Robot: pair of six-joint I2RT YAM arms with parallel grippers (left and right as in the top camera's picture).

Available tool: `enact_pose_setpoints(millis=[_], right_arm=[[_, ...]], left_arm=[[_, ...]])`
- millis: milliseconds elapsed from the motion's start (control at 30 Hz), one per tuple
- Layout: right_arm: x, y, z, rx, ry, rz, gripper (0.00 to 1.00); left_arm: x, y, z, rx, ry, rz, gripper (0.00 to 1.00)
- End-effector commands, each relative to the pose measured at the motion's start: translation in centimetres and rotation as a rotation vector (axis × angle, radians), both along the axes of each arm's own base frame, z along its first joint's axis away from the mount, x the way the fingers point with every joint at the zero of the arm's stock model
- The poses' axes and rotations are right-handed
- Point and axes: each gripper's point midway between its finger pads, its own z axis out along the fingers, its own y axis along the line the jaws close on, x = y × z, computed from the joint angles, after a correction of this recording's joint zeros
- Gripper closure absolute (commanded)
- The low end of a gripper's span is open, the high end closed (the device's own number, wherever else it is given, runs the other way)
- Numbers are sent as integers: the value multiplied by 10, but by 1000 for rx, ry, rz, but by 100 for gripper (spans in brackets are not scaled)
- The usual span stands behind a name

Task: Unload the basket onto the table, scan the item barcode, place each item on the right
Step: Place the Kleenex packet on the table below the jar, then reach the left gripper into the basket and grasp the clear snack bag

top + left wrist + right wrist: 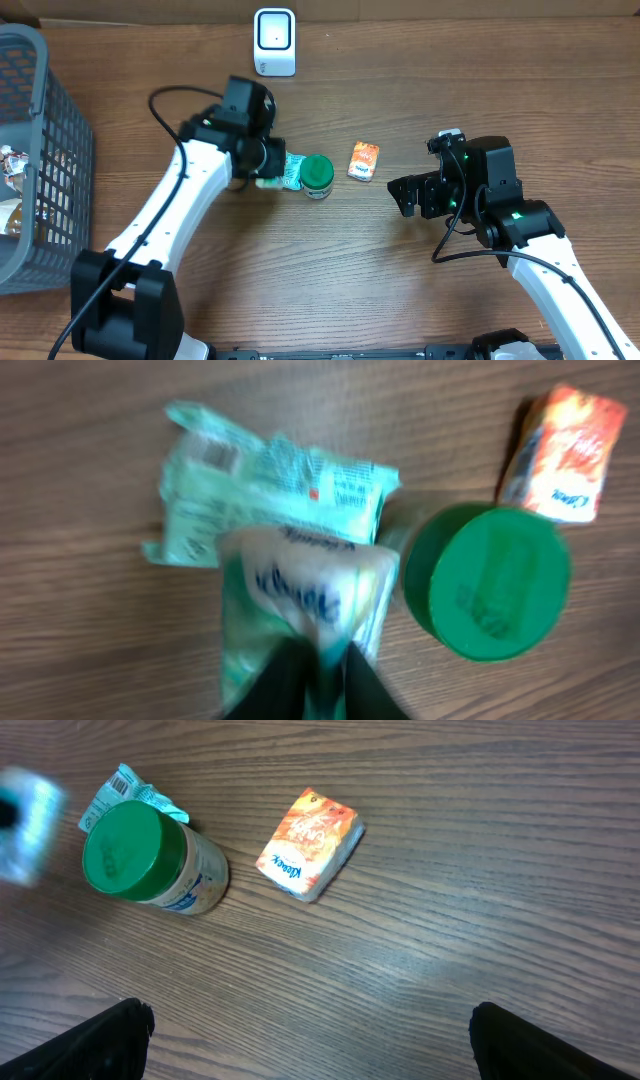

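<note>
Here, left jaws pinch the tissue pack point(300, 590) just beside the jar point(487, 582).
The scanner point(274, 42) stands well apart up the surface point(320, 290) from the pack, on the left jaws' side; right jaws gape wide, empty.

The scanner point(274, 42) stands at the far edge of the table point(400, 290), near its middle. The basket point(40, 150) sits at the table's left edge, with things inside it. At mid-table the jar point(318, 176) stands upright, and the small packet point(364, 161) lies near its right side, apart from it. Just left of the jar a flat wrapper point(270, 480) lies on the table. The soft pack point(300, 600) is partly over the wrapper, between the fingers of the left gripper point(268, 172). The right gripper point(408, 196) is farther right, apart from the small packet.
</note>
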Motion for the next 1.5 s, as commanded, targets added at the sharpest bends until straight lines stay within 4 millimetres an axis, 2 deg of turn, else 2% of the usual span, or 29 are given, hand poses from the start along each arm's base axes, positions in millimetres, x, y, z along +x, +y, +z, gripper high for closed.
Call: enact_pose_setpoints(millis=[0,67,167,267,333,467,500,533,633,700,800,933,1067,1233,1333,1467], right_arm=[[5,1,9,9,-23,-5,0],[5,1,9,9,-24,-5,0],[5,1,9,9,-23,-5,0],[5,0,8,8,-20,-5,0],[5,0,8,8,-19,-5,0],[5,0,8,8,-20,-5,0],[5,0,8,8,-20,-5,0],[5,0,8,8,-20,-5,0],[5,0,8,8,-20,-5,0],[5,0,8,8,-20,-5,0],[5,0,8,8,-20,-5,0],[5,0,8,8,-19,-5,0],[5,0,8,8,-20,-5,0],[5,0,8,8,-20,-5,0],[5,0,8,8,-20,-5,0],[5,0,8,8,-20,-5,0]], left_arm=[[-7,-5,-9,9,7,1,65],[-4,-6,-7,3,-8,1,55],[10,-3,11,-12,-56,20,46],[33,12,52,-27,-126,71,45],[47,30,89,-31,-178,121,43],[60,86,171,10,-291,244,40],[58,110,199,39,-333,290,38],[55,130,219,64,-361,334,37],[38,186,255,145,-412,472,35],[23,224,268,190,-418,572,34],[1,274,266,223,-385,712,34],[-26,333,245,196,-321,874,30],[-54,384,215,147,-269,1019,17],[-84,428,166,78,-213,1153,1],[-98,448,130,53,-188,1250,0],[-98,461,89,8,-205,1267,0]])
